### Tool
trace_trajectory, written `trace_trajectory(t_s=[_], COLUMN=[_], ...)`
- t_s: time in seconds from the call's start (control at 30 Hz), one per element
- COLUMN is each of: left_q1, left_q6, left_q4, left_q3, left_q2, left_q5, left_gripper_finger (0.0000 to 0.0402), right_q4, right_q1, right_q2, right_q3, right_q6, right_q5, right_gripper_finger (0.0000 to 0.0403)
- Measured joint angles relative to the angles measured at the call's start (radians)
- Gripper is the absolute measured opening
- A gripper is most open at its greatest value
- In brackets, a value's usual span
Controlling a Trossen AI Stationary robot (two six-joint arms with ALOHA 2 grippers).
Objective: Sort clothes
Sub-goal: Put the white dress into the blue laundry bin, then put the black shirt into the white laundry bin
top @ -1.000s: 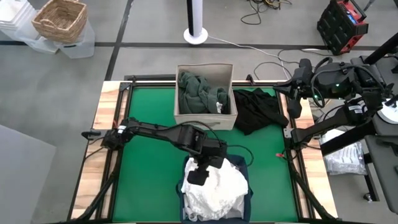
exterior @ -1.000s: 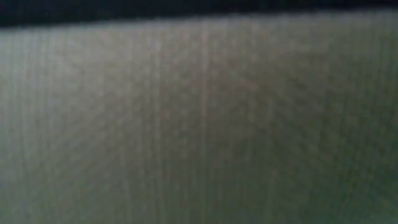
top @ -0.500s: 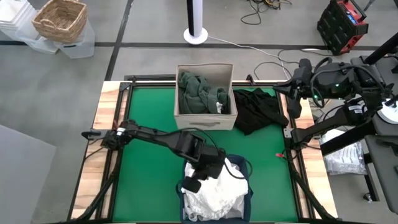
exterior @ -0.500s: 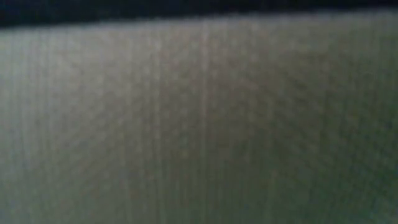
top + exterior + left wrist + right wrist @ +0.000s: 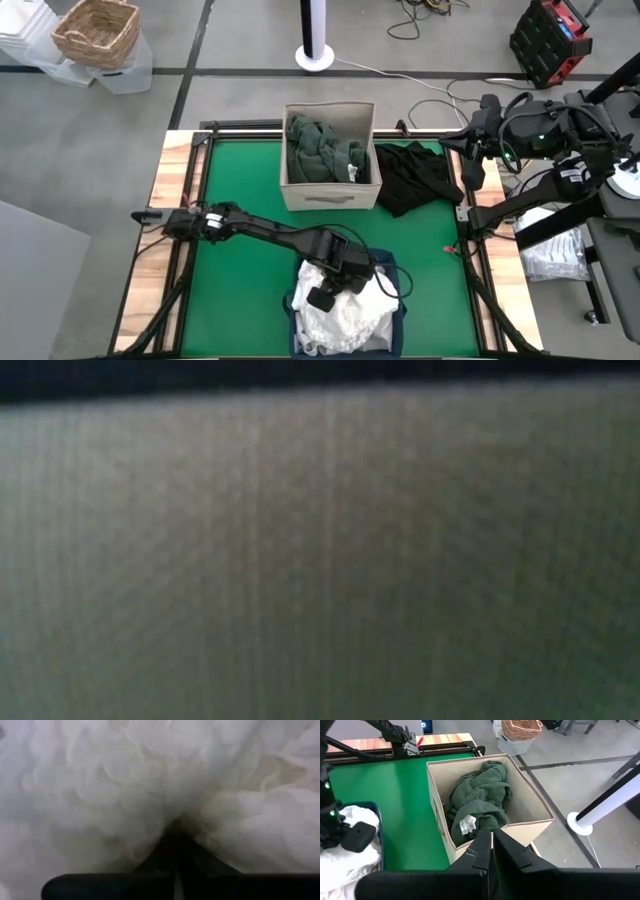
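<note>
White clothes (image 5: 352, 312) fill the navy bin (image 5: 388, 260) at the table's near edge. My left gripper (image 5: 175, 834) is shut and pointing down, its tips sunk in a crease of the white clothes (image 5: 100, 780). Dark olive clothes (image 5: 322, 150) lie in the beige box (image 5: 330, 192) at the far middle. Black clothes (image 5: 415, 175) lie on the green mat to the right of the box. My right gripper (image 5: 492, 844) is shut on nothing, raised at the table's right edge (image 5: 468, 165). My left gripper pushes its shut fingers (image 5: 167, 851) down from above into the top of the white pile (image 5: 200, 820). The cloth bulges up around the tips and hides them. Whether a fold sits between them I cannot tell. The pile rests in the bin.
A blurred grey surface right in front of the lens fills the low view. Bare green mat (image 5: 235, 260) lies left of the bin and between the bin and the box. A wicker basket (image 5: 97, 32) and a white fan base (image 5: 315, 55) stand on the floor beyond the table.
My left arm has dropped and stretched toward the table's near edge, and its wrist has rolled a little. The gripper has sunk from just above the white pile into it. The cloth under it is pressed down. The right arm has kept still.
</note>
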Motion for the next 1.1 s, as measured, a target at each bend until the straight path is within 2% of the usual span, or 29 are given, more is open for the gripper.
trace_trajectory(t_s=[0.3, 0.57, 0.83, 1.1], left_q1=[0.002, 0.002, 0.011, 0.012], left_q6=[-0.003, -0.026, -0.038, -0.122], left_q4=[0.075, 0.093, 0.047, 0.036], left_q3=[0.001, 0.002, 0.017, 0.019], left_q2=[0.093, 0.119, 0.062, -0.035], left_q5=[0.009, 0.008, 0.009, 0.008], left_gripper_finger=[0.0, 0.0, 0.0, 0.0], right_q4=[-0.001, -0.001, 0.0, 0.001], right_q1=[0.0, 0.0, 0.0, 0.0], right_q2=[0.0, 0.0, 0.0, 0.003], right_q3=[-0.003, -0.003, -0.003, -0.003], right_q6=[-0.009, -0.008, -0.004, 0.007], right_q5=[0.0, 0.0, 0.0, 0.0], right_gripper_finger=[0.0012, 0.0012, 0.0012, 0.0012])
